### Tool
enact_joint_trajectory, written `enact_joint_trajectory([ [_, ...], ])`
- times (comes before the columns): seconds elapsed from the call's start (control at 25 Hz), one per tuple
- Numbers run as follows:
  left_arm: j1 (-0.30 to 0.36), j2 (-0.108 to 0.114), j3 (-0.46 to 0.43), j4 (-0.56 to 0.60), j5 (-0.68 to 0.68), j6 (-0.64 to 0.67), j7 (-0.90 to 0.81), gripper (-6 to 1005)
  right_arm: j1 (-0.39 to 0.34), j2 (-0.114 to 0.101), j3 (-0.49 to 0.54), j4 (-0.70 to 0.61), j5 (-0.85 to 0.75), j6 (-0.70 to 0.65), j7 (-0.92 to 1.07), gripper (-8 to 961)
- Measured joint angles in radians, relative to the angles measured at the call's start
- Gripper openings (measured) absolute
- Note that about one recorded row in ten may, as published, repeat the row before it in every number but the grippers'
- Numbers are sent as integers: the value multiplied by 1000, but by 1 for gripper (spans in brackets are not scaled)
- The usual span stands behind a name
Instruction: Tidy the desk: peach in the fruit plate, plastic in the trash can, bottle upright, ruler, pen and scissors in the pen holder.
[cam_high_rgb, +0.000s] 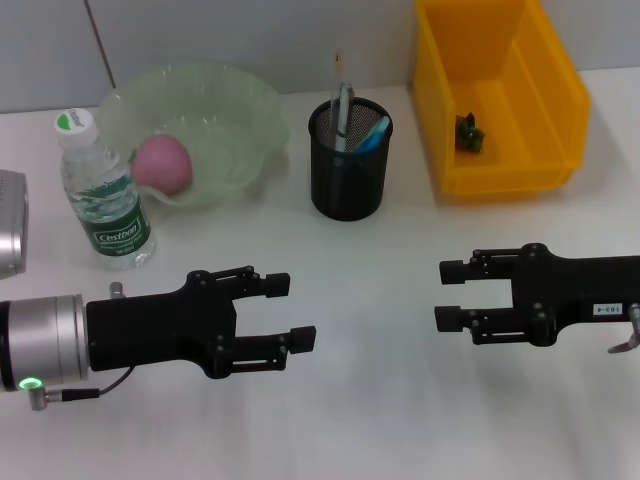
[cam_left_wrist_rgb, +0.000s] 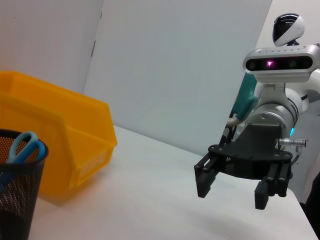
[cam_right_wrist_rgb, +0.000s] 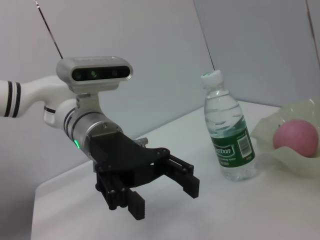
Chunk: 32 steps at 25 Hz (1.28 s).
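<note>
The pink peach (cam_high_rgb: 162, 163) lies in the pale green fruit plate (cam_high_rgb: 235, 110). A clear bottle (cam_high_rgb: 103, 195) with a green label stands upright beside the plate. The black mesh pen holder (cam_high_rgb: 349, 160) holds blue-handled scissors (cam_high_rgb: 372, 135) and a pen (cam_high_rgb: 344, 110); I cannot make out the ruler. A dark green scrap of plastic (cam_high_rgb: 468, 133) sits inside the yellow trash can (cam_high_rgb: 500, 90). My left gripper (cam_high_rgb: 290, 312) and right gripper (cam_high_rgb: 448, 294) hover open and empty over the near table, facing each other. The right wrist view shows the left gripper (cam_right_wrist_rgb: 165, 198), and the left wrist view shows the right gripper (cam_left_wrist_rgb: 232, 194).
A silver object (cam_high_rgb: 10, 230) pokes in at the table's left edge. White wall panels rise behind the table. Bare white tabletop lies between the two grippers and in front of the pen holder.
</note>
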Motion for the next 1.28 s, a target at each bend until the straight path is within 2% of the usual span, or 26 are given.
enact_joint_trajectory([
  [0.72, -8, -1, 3, -4, 0, 8, 10, 783, 0, -7, 5, -1, -5, -7, -1, 678],
  [1.28, 4, -1, 0, -1, -3, 22, 0, 783, 9, 0, 3, -17, -9, -27, -3, 673],
])
